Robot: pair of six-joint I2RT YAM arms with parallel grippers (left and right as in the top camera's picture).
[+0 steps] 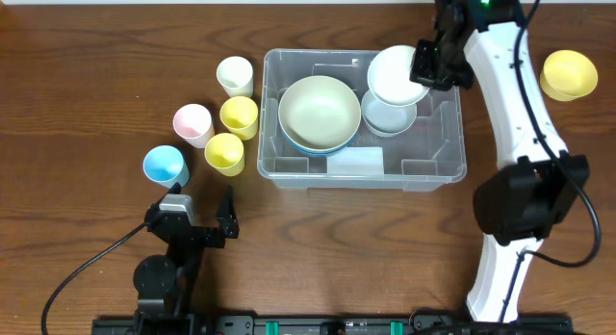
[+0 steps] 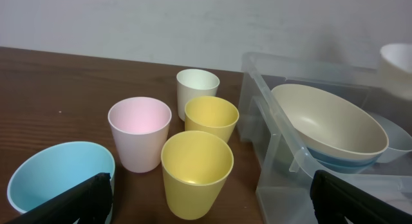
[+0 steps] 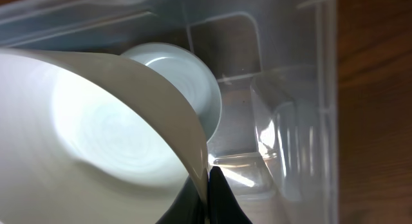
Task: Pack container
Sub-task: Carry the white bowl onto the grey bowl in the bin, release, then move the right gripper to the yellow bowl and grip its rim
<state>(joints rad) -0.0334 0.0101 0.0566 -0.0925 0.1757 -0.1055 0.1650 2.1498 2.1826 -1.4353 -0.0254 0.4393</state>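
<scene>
The table (image 1: 77, 56) is dark brown wood, its grain running left to right across the overhead view; behind its far edge, in the left wrist view, stands a plain pale wall (image 2: 129, 21); light is soft and even

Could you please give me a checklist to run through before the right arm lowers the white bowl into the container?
1. Grip: the right gripper pinches the rim of the white bowl: ok.
2. Position: the white bowl is over the container, inside its walls: ok.
3. Landing spot: a pale bowl sits upright below, free to take another: ok.
4. Clearance from the cream bowl: the rims look close from overhead: cannot tell.
5. Height left above the pale bowl: cannot tell.
6. Left gripper: open, outside the container, near the cups: ok.
</scene>
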